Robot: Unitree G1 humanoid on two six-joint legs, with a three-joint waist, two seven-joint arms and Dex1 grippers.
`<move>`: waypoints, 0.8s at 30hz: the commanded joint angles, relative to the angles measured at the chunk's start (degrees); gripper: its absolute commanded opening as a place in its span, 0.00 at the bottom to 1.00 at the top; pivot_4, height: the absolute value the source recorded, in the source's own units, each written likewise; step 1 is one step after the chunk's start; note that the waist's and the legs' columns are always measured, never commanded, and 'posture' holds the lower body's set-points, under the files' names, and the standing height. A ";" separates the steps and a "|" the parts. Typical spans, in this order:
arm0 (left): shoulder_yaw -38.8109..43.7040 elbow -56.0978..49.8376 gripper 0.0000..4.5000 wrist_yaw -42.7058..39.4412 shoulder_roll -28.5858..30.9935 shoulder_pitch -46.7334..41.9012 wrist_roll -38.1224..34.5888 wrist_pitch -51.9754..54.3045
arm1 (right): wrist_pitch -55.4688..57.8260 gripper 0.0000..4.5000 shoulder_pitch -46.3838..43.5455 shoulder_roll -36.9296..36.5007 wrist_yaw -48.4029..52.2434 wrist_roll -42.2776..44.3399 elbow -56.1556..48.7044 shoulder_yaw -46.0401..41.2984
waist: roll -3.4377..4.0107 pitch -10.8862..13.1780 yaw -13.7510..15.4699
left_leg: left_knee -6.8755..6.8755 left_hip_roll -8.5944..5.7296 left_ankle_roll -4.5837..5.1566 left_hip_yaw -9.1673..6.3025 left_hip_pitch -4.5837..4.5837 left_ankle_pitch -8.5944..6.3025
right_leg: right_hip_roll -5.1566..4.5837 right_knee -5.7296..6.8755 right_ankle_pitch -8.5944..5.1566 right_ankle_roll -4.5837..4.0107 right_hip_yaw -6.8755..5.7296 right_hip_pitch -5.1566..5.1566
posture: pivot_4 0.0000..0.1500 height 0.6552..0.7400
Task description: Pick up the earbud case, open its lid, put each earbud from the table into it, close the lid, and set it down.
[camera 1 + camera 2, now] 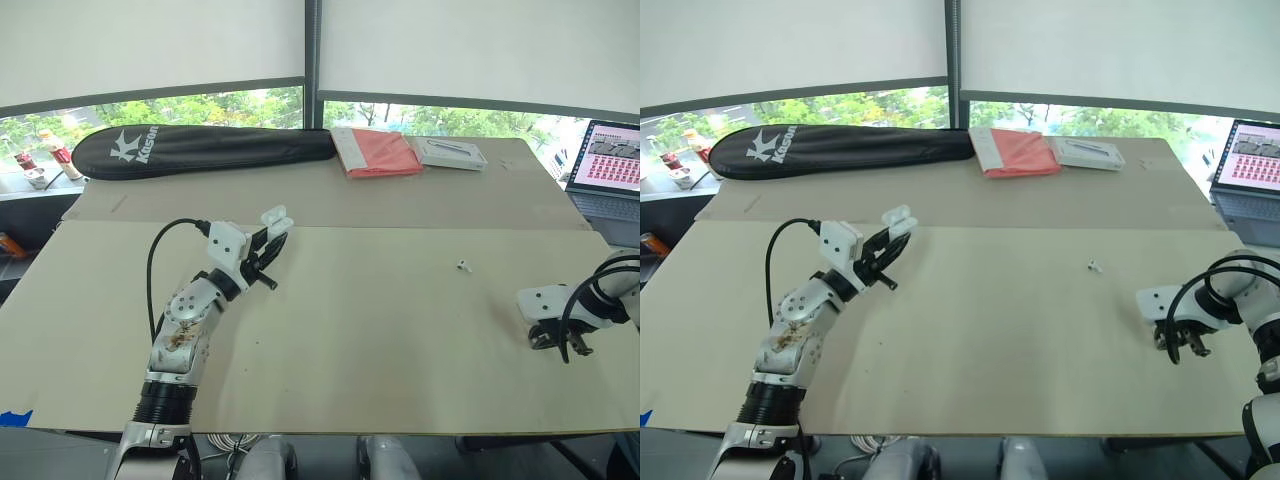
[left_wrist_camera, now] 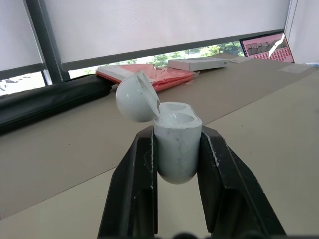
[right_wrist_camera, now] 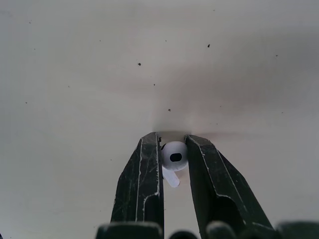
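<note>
My left gripper (image 1: pixel 268 243) is raised over the left part of the table and shut on the white earbud case (image 2: pixel 177 142). The case's lid (image 2: pixel 137 97) stands open, and both wells look empty. At the right edge my right gripper (image 1: pixel 552 340) points down at the tabletop. Its two black fingers (image 3: pixel 144 179) are shut on a white earbud (image 3: pixel 174 158) just above the surface. A second white earbud (image 1: pixel 463 266) lies loose on the table, between the two grippers and closer to the right one.
Along the back lie a black racket bag (image 1: pixel 200 148), a red folder (image 1: pixel 380 153) and a flat white box (image 1: pixel 450 152). A laptop (image 1: pixel 608 165) stands at the far right. The cardboard tabletop (image 1: pixel 380 330) is bare between the arms except for the loose earbud.
</note>
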 commanded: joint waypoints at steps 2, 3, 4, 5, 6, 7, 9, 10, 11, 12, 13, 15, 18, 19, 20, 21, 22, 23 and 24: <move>0.23 -1.38 0.13 0.12 0.12 -0.95 0.16 -0.39 | 1.17 0.08 -0.04 -0.58 0.28 0.66 0.51 -0.80 | 0.00 0.00 0.00 | 0.00 0.00 0.00 0.00 0.00 0.00 | 0.00 0.00 0.00 0.00 0.00 0.00 | 1.00 1.00; 0.23 -1.29 0.13 0.12 0.12 -0.98 0.19 -0.46 | 1.63 0.08 -0.24 -0.35 0.38 1.01 0.48 -1.02 | 0.00 0.00 0.00 | 0.00 0.00 0.00 0.00 0.00 0.00 | 0.00 0.00 0.00 0.00 0.00 0.00 | 1.00 1.00; 0.24 -1.26 0.13 0.15 0.09 -1.01 0.20 -0.49 | 3.31 0.08 -0.90 0.29 0.51 1.77 0.44 -1.59 | 0.00 0.00 -0.01 | 0.00 0.00 0.00 0.00 0.00 0.00 | 0.00 0.00 0.00 0.00 0.00 0.00 | 1.00 1.00; 0.24 -1.27 0.13 0.19 0.06 -1.02 0.22 -0.50 | 5.47 0.08 -1.68 1.04 0.86 2.74 0.26 -2.25 | 0.00 0.00 -0.03 | 0.00 0.00 0.00 0.00 0.00 0.00 | 0.00 0.00 0.00 0.00 0.00 0.00 | 1.00 1.00; 0.19 -1.36 0.13 0.25 0.01 -1.04 0.24 -0.48 | 9.21 0.08 -2.69 2.14 1.52 4.36 -0.53 -3.33 | 0.00 0.00 -0.04 | 0.00 0.00 0.00 0.00 0.00 0.00 | 0.00 0.00 0.00 0.00 0.00 0.00 | 1.00 1.00; 0.17 -1.32 0.13 0.27 -0.04 -1.06 0.25 -0.53 | 13.45 0.08 -3.56 3.29 2.23 6.02 -1.70 -4.45 | 0.00 0.00 -0.27 | 0.00 0.00 0.00 0.00 0.00 0.00 | 0.00 0.00 0.00 0.00 0.00 -0.01 | 1.00 1.00; 0.02 -1.23 0.13 0.30 -0.23 -1.15 0.28 -0.63 | 25.98 0.08 -5.84 6.44 2.57 9.95 -5.59 -7.50 | 0.00 0.00 -0.90 | -0.01 0.03 -0.01 0.02 -0.01 0.01 | 0.00 0.00 0.05 -0.05 0.02 -0.05 | 1.00 1.00; -0.13 -1.23 0.13 0.31 -0.45 -1.26 0.26 -0.65 | 34.59 0.08 -7.44 8.54 1.92 12.52 -8.71 -9.49 | 0.01 0.00 -1.16 | -0.04 0.05 -0.03 0.02 -0.01 0.02 | 0.01 0.02 0.06 -0.06 0.02 -0.08 | 1.00 1.00; -0.37 -1.10 0.13 0.23 -0.70 -1.45 0.29 -0.73 | 44.60 0.08 -9.19 10.88 0.72 15.72 -13.04 -11.90 | 0.06 0.01 -1.31 | -0.05 0.09 -0.07 0.02 -0.04 0.04 | 0.03 0.05 0.09 -0.10 0.05 -0.15 | 1.00 1.00; -0.64 -0.97 0.13 0.17 -1.03 -1.68 0.34 -0.80 | 53.56 0.08 -10.48 12.91 -0.82 18.64 -17.38 -14.21 | 0.11 0.02 -1.32 | -0.07 0.09 -0.12 0.01 -0.14 0.07 | 0.04 0.11 0.11 -0.13 0.08 -0.29 | 1.00 1.00; -0.89 -0.82 0.13 0.11 -1.37 -1.90 0.37 -0.85 | 61.87 0.08 -11.40 14.83 -2.86 21.36 -21.91 -16.55 | 0.17 0.02 -1.15 | -0.07 0.10 -0.15 0.01 -0.18 0.08 | 0.04 0.15 0.12 -0.14 0.08 -0.38 | 1.00 1.00; -1.51 -0.40 0.13 -0.20 -2.14 -2.43 0.40 -1.05 | 76.49 0.08 -12.58 19.23 -8.47 26.75 -30.66 -21.91 | 0.19 0.02 -0.50 | -0.06 0.09 -0.19 -0.08 -0.29 0.11 | 0.01 0.49 0.13 -0.17 -0.03 -0.56 | 1.00 1.00; -2.58 0.42 0.13 -0.21 -3.60 -3.39 0.69 -1.53 | 93.18 0.08 -14.82 29.38 -20.29 33.12 -40.79 -33.48 | 0.22 0.00 0.60 | 0.01 0.10 -0.27 -0.20 -0.75 0.12 | 0.00 0.90 0.12 -0.19 -0.14 -1.07 | 1.00 1.00; -2.95 1.08 0.13 0.07 -4.41 -3.92 0.99 -1.98 | 97.88 0.08 -15.69 34.48 -25.35 34.32 -44.17 -38.49 | 0.23 -0.01 0.82 | 0.07 0.05 -0.32 -0.22 -1.04 0.16 | -0.02 0.94 0.14 -0.21 -0.14 -1.33 | 1.00 1.00; -3.22 1.67 0.13 0.22 -5.08 -4.35 1.30 -2.40 | 101.11 0.08 -16.06 38.52 -29.55 35.15 -47.14 -42.14 | 0.23 -0.01 1.04 | 0.12 0.04 -0.37 -0.26 -1.13 0.20 | 0.00 0.95 0.17 -0.25 -0.17 -1.38 | 1.00 1.00; -3.54 2.30 0.13 0.25 -5.68 -4.82 1.69 -2.92 | 102.80 0.08 -15.90 42.11 -33.03 36.04 -50.18 -44.69 | 0.23 -0.01 1.22 | 0.17 0.03 -0.36 -0.27 -1.19 0.20 | -0.01 0.96 0.19 -0.26 -0.21 -1.37 | 1.00 1.00; -4.02 3.11 0.13 0.36 -6.66 -5.73 1.98 -3.40 | 101.90 0.08 -15.23 46.91 -37.24 36.65 -54.04 -46.13 | 0.23 -0.01 1.33 | 0.18 0.00 -0.34 -0.28 -1.24 0.20 | -0.02 0.95 0.21 -0.26 -0.22 -1.37 | 1.00 1.00; -4.43 3.91 0.13 0.53 -7.57 -6.58 2.18 -3.87 | 100.46 0.08 -14.71 50.93 -40.83 37.25 -57.02 -46.86 | 0.24 -0.01 1.33 | 0.22 -0.02 -0.31 -0.29 -1.28 0.19 | -0.02 0.93 0.22 -0.25 -0.23 -1.37 | 1.00 1.00; -4.78 4.61 0.13 0.84 -8.42 -7.35 2.48 -4.31 | 99.21 0.08 -14.38 54.37 -44.22 37.54 -59.48 -47.29 | 0.25 -0.01 1.30 | 0.24 -0.05 -0.27 -0.27 -1.30 0.17 | -0.02 0.93 0.22 -0.24 -0.22 -1.38 | 1.00 1.00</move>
